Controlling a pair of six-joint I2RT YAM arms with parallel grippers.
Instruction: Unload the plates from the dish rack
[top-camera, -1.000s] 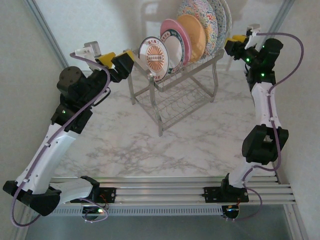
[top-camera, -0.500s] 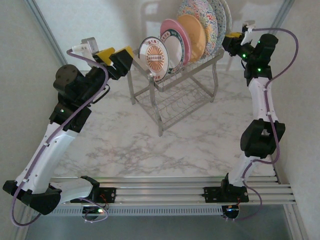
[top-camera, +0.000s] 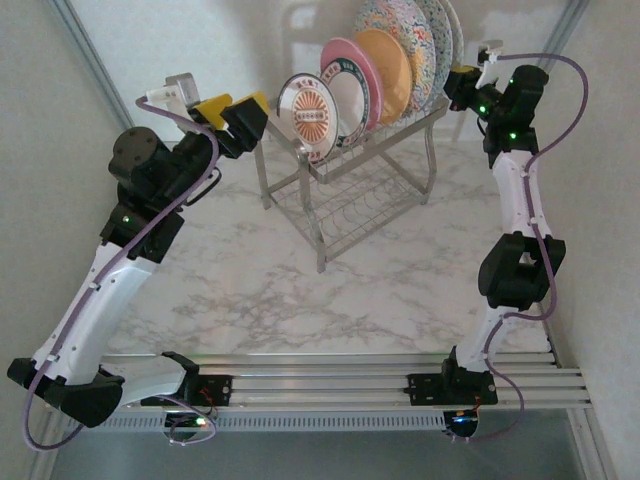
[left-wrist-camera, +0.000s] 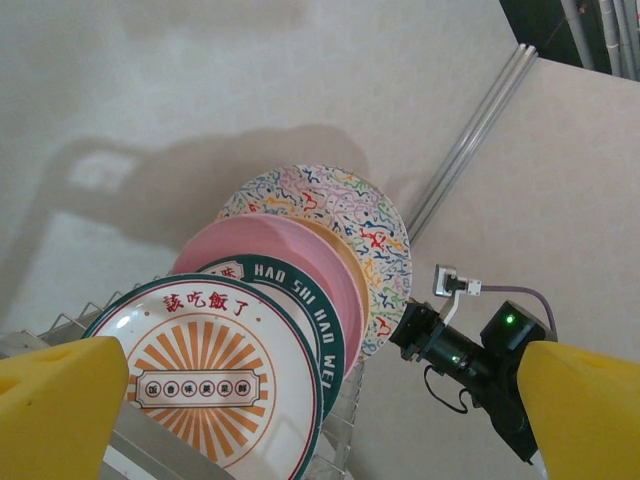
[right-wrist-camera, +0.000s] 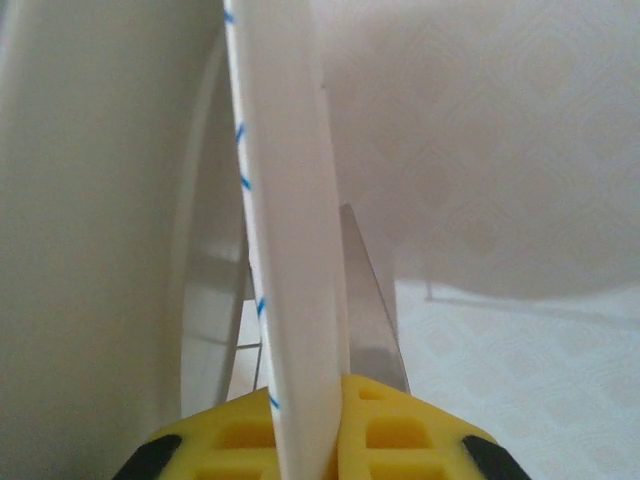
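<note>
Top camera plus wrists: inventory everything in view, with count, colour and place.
dish rack: one, silver wire, far centre
speckled plates: three, white with coloured squiggles, rear of top tier
orange plate: one, orange, ahead of those
pink plate: one, pink, next forward
green-rimmed plate: one, white, next forward
medallion plate: one, white and orange, front slot
table: one, white marble, under all
left fingers: two, yellow, open, beside medallion plate
right fingers: two, yellow, shut on rearmost speckled plate's rim
</note>
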